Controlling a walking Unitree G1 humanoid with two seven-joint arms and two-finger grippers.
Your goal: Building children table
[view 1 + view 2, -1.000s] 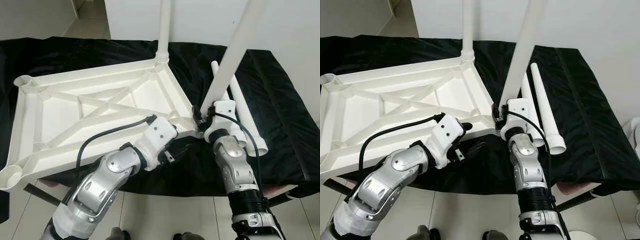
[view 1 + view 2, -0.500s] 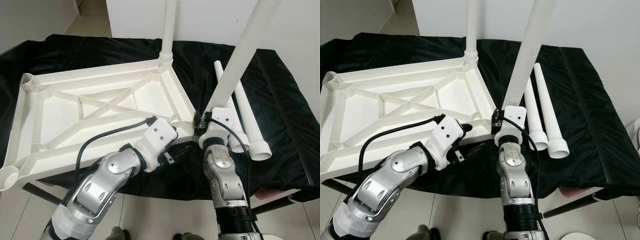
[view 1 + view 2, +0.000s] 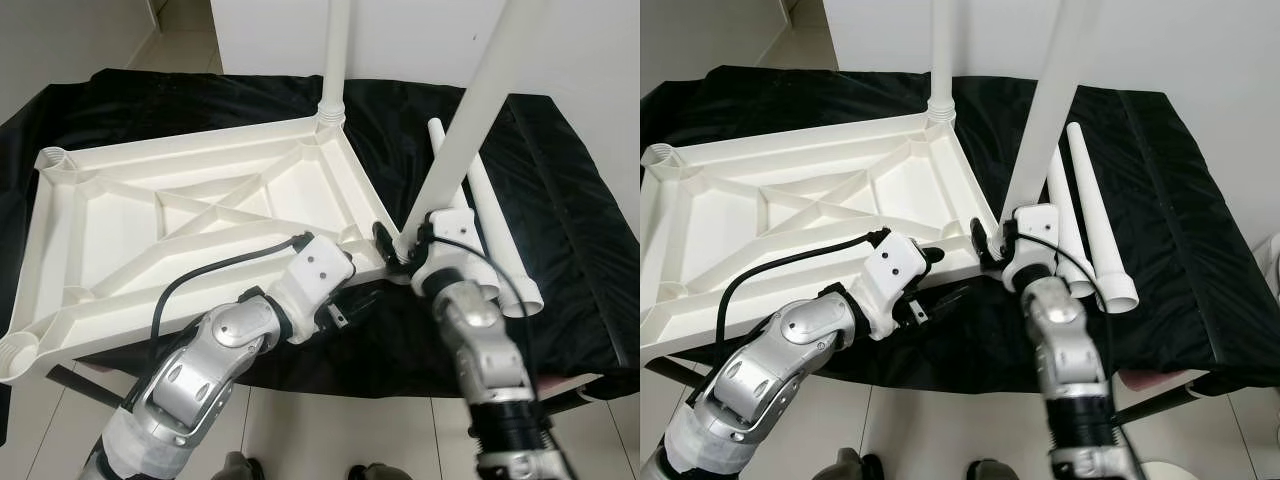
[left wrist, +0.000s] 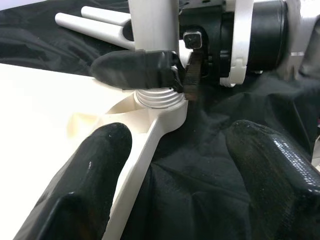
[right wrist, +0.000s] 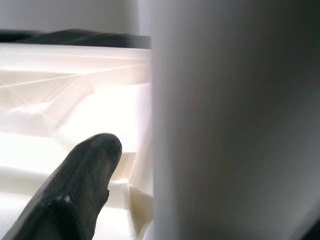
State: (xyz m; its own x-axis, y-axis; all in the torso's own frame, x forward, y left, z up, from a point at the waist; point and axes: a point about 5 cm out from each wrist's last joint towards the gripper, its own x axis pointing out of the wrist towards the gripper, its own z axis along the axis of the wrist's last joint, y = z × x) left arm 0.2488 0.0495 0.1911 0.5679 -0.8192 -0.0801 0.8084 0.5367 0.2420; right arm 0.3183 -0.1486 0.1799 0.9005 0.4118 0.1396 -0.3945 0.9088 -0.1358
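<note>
The white plastic tabletop (image 3: 190, 215) lies upside down on a black cloth (image 3: 560, 220), ribs up, and its near edge overhangs the cloth's front border above the tiled floor (image 3: 330, 435). Our right gripper (image 4: 165, 70) is open around the base of a white table leg (image 3: 470, 110), which stands tilted in the corner socket (image 4: 160, 97) nearest that gripper; the leg's threaded end sits in the socket's mouth. Our left gripper (image 4: 170, 160) waits just below that same corner with its fingers (image 4: 90, 165) spread, one over the tabletop's rim and the other over bare cloth. A second leg (image 3: 335, 55) stands upright in the far corner socket beyond both grippers. Two spare legs (image 3: 500, 250) lie side by side on the cloth, just past our right gripper, with open cloth beyond them. The two sockets away to our left gripper's side gape empty. We can read no writing or labels anywhere.
</note>
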